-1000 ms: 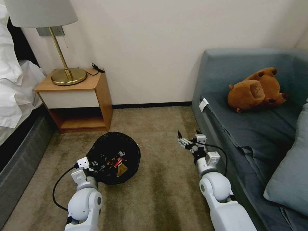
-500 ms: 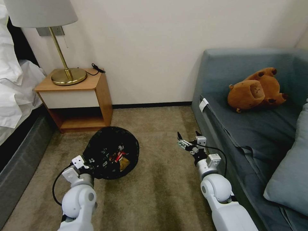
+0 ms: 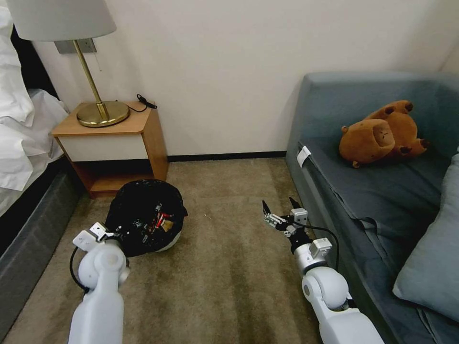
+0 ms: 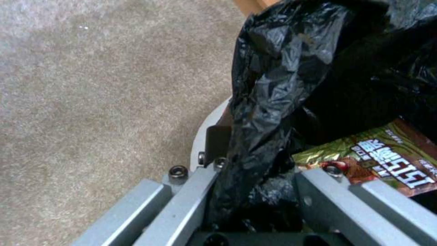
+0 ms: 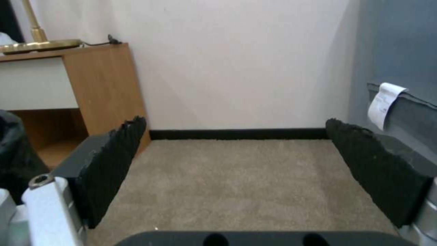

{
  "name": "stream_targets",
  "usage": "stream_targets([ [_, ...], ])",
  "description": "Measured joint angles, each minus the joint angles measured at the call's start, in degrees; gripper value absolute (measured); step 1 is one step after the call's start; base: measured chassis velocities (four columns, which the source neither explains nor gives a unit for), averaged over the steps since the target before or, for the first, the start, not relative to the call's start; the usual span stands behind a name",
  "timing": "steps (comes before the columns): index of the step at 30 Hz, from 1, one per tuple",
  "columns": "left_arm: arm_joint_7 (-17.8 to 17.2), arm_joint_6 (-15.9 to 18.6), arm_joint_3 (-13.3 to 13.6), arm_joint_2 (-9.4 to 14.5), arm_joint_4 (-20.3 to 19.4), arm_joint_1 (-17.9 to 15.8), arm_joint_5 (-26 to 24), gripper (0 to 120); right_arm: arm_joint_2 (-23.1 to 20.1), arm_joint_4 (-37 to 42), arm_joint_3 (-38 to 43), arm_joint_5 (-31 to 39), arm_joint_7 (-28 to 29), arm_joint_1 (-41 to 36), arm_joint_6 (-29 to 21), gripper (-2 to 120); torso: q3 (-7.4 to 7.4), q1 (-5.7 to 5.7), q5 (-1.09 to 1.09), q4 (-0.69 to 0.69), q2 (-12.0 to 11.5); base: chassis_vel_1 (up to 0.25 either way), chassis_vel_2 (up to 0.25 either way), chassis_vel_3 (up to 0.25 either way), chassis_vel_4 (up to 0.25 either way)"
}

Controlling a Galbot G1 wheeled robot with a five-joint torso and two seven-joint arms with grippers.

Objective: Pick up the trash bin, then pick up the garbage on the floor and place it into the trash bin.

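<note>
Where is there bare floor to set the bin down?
The carpet lies bare between the trash bin, gripped at its rim by the left gripper, and the open right gripper beside the sofa, back to the wall. It is tighter between nightstand and bed.

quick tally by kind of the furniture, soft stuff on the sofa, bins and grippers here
furniture: 3 (nightstand, sofa, bed)
lamp: 1
plush toy: 1
cushion: 1
bin: 1
grippers: 2 (left gripper on the bin rim, right gripper empty)
total: 9
</note>
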Motion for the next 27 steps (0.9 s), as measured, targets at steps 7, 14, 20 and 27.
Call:
stream_targets([
  [7, -1.6, -0.8, 0.1, 1.3, 7.8, -6.6, -1.1, 1, -0.2, 1.0, 0.7, -0.6, -0.9, -1.1, 1.0, 100, 0.0, 0.0, -0.01, 0.0, 0.0, 0.0, 0.0, 0.0, 0.0],
  [14, -0.5, -3.9, 0.1, 1.9, 14.6, -10.9, -0.8, 1, -0.6, 2.1, 1.4, -1.0, -1.7, -2.6, 1.6, 100, 0.0, 0.0, 0.01, 0.0, 0.0, 0.0, 0.0, 0.0, 0.0],
  [20, 0.7, -5.9, 0.3, 2.1, 19.3, -13.0, 0.3, 1, -0.9, 2.0, 1.7, -1.6, -2.3, -3.0, 2.0, 100, 0.0, 0.0, 0.0, 0.0, 0.0, 0.0, 0.0, 0.0, 0.0],
  [27, 1.3, -6.8, 0.3, 2.1, 21.6, -14.1, 0.9, 3, -0.7, 1.8, 1.7, -1.8, -3.4, -3.1, 2.2, 100, 0.0, 0.0, 0.01, -0.01, 0.0, 0.0, 0.0, 0.0, 0.0],
])
